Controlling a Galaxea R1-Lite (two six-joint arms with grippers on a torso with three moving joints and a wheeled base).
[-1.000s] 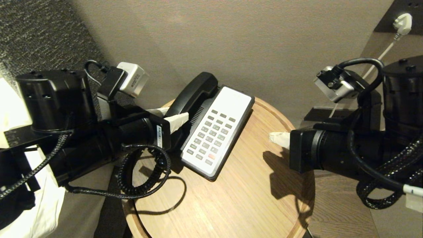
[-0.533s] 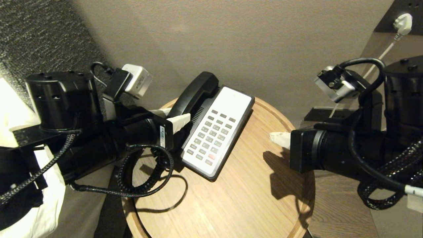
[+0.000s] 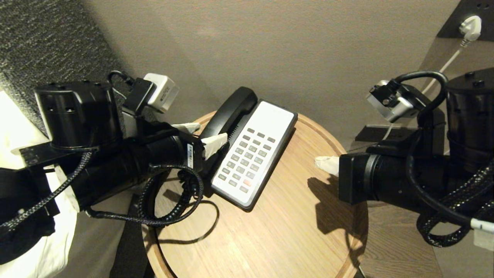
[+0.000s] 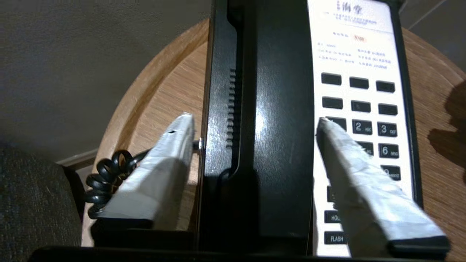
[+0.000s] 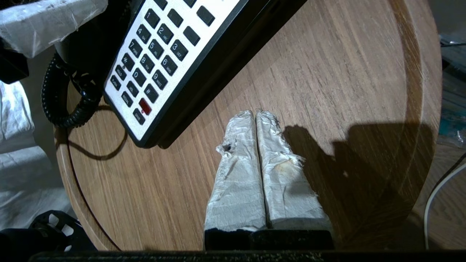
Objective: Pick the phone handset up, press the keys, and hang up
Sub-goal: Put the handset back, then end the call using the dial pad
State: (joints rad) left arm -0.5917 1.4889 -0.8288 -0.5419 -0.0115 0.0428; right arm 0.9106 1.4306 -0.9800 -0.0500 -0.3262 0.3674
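Round wooden desk (image 3: 285, 231) fills the lower centre of the head view, w/ a plain beige wall behind it at the top. Left arm comes in from the left edge of the frame, right arm from the right edge.

Phone base (image 3: 252, 152), black w/ a white keypad face, lies diagonally on the desk, upper centre, far end toward the wall. Handset (image 3: 229, 112) sits in its cradle along the base's left side, earpiece end at the upper centre of the frame. In the left wrist view the handset (image 4: 276, 120) runs straight up the middle, keypad to its right.

Coiled black cord (image 3: 179, 204) loops off the lower left of the base, over the desk edge at lower left of the frame.

Left tool (image 3: 202, 134) is at the handset's lower half, spread wide: one taped finger (image 4: 164, 171) on the outer side of the base, the other over the keypad side, gaps showing either side of the handset, so not gripping it.

Right tool (image 3: 322, 162) hovers at centre right of the frame over bare desk, well apart from the phone. Right wrist view shows its two taped fingers (image 5: 238, 171) pressed together, holding nothing.

White plug (image 3: 470, 27) in a wall socket, upper right corner.
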